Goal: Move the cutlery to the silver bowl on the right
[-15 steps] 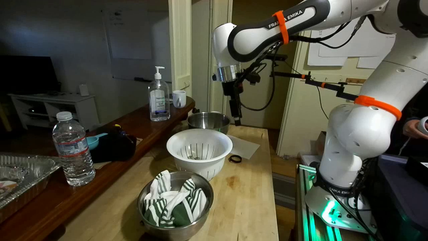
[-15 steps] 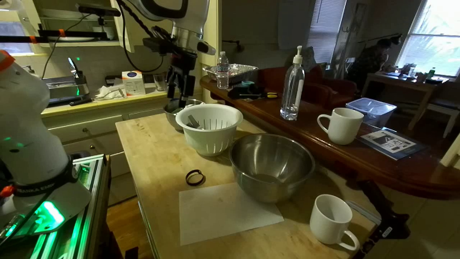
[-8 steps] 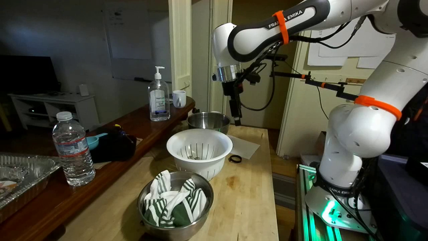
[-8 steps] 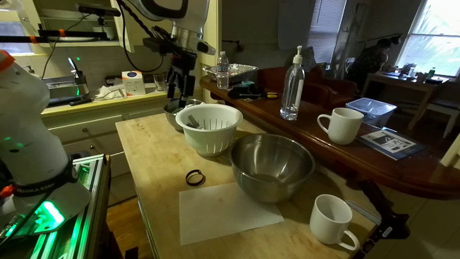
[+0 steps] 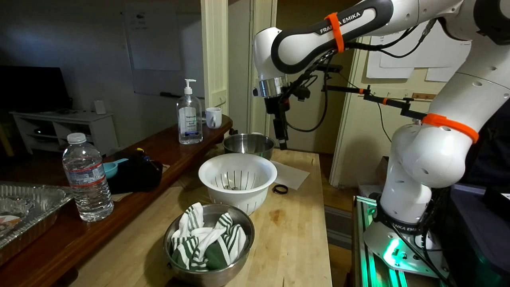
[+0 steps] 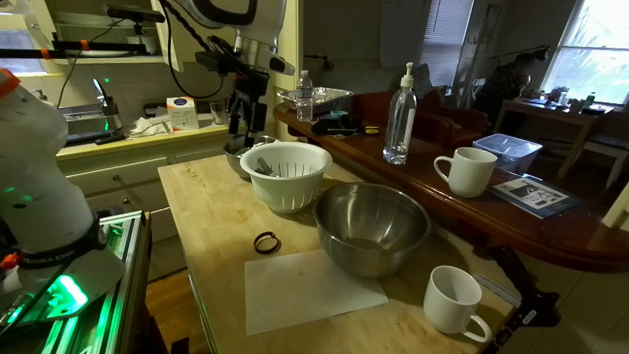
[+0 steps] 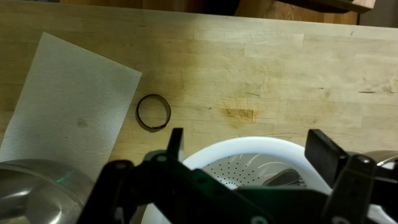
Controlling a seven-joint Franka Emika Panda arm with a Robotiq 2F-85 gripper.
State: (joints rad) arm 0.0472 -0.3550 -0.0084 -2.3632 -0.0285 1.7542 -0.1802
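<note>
The cutlery lies inside the white ribbed bowl (image 6: 287,189). Grey cutlery pieces (image 6: 265,167) lean against its inner wall in an exterior view; dark cutlery (image 7: 284,177) shows partly in the wrist view, the rest hidden by my gripper. The silver bowl (image 6: 372,231) stands empty beside the white bowl; it also shows in an exterior view (image 5: 249,145) and partly in the wrist view (image 7: 34,189). My gripper (image 7: 247,140) is open and empty, its fingers wide apart over the white bowl's rim. In both exterior views the gripper (image 6: 244,137) (image 5: 283,144) hangs in the air above the table.
A steel bowl with a green-and-white striped cloth (image 5: 209,243) stands on the white bowl's other side. A paper sheet (image 6: 309,295), a black ring (image 6: 267,243) and a white mug (image 6: 452,300) are on the table. A raised wooden ledge (image 5: 167,171) holds bottles.
The arm, gripper, bowls and cutlery have not visibly moved. A person's hand holding a white object at the right edge of an exterior view has gone out of view.
</note>
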